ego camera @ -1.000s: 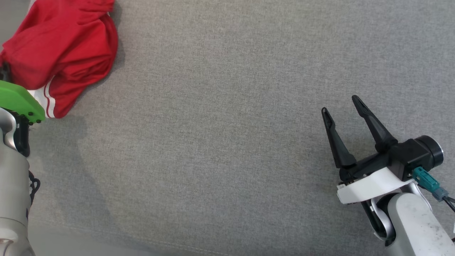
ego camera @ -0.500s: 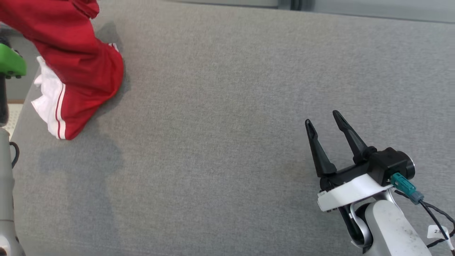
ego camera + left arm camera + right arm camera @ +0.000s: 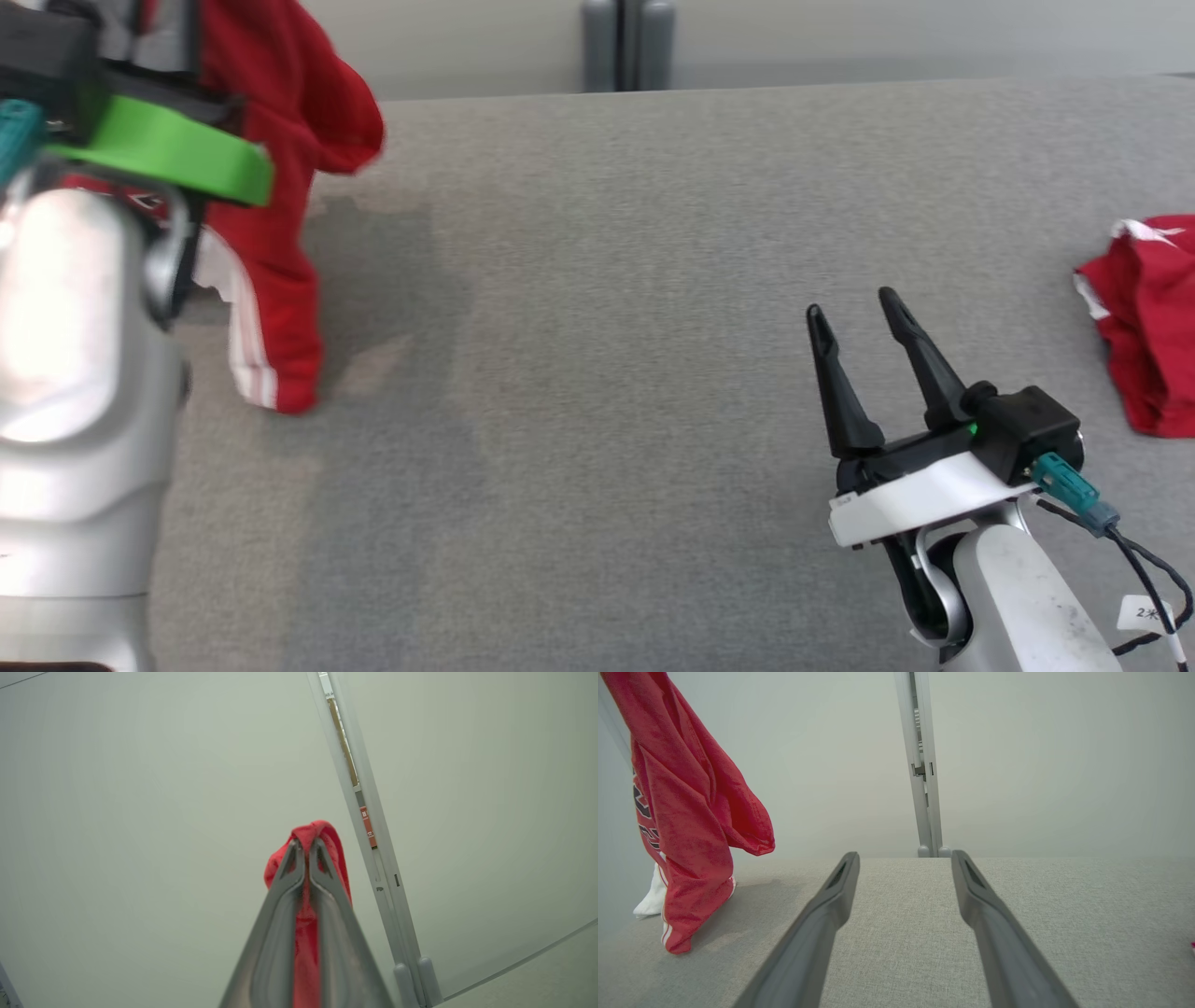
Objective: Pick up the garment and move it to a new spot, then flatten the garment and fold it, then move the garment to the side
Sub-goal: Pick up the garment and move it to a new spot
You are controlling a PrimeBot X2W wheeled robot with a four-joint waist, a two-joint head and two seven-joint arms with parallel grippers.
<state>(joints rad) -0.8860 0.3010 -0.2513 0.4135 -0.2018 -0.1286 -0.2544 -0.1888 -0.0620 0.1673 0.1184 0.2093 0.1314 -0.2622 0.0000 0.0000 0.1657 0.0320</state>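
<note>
Grey fabric surface lies nearest, with the right gripper over its right side, fingers apart and holding nothing. Further left, the left gripper is clamped on the red garment — it hangs down, its lower end touching the surface. Beyond stands a pale wall.

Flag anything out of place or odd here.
A crumpled red cloth lies at the right edge of the grey surface, apart from the garment hanging bunched from the left gripper; it looks like a stray second piece.
</note>
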